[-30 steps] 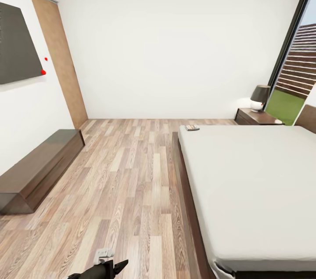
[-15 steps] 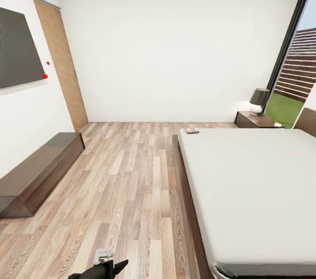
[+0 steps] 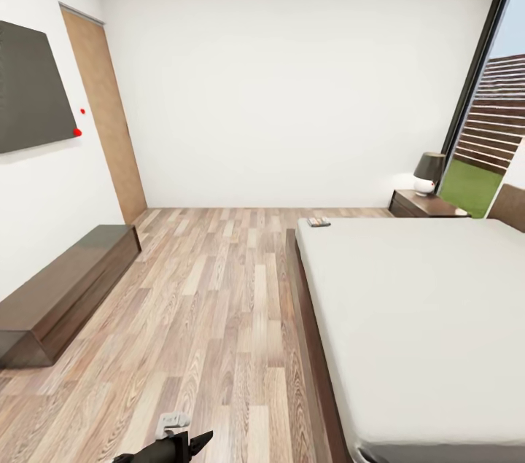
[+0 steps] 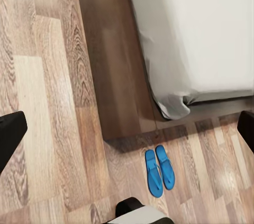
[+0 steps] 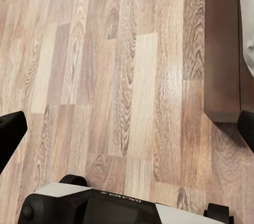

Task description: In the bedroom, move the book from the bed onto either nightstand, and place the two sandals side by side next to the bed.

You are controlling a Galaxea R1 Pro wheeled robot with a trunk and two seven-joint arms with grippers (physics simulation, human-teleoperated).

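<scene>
The book point(image 3: 319, 222) lies at the far near-side corner of the bed point(image 3: 415, 302), well ahead of both grippers, long axis across the mattress. The 2 sandals point(image 4: 160, 169) sit together by the bed's foot. Both grippers are spread, empty. The only legible writing is "GALAXEA AI" on the right gripper.

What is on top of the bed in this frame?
On the bed, the book lies at the mattress's far corner, on the side away from the nightstand. The rest of the visible mattress is bare. The head view cuts off its right edge, so that part cannot be checked.
</scene>
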